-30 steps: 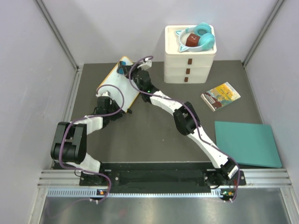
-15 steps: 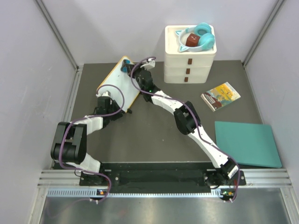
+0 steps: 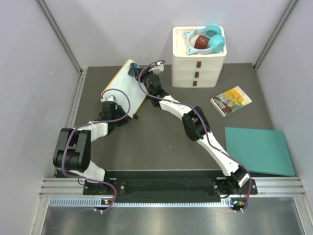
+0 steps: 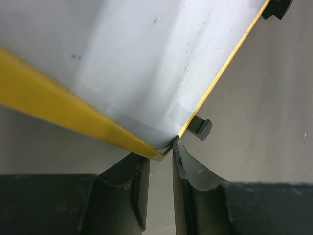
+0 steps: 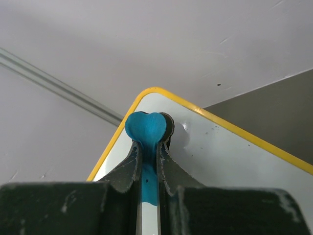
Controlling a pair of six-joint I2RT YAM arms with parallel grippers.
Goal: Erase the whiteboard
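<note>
Showing only faint specks and no scribbles in either wrist view, the whiteboard [image 3: 119,84] at the far left of the worktop [image 3: 161,142] seems nearly wiped, and its far corner is probably the last patch. On the near corner the left tool [image 4: 161,152] is pinched tight. The right tool [image 5: 149,147] is closed on a blue pad [image 5: 145,127] at the far corner.

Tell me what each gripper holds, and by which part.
The left gripper pinches the whiteboard at a corner of its yellow rim. The right gripper holds a blue eraser by its lower part.
</note>
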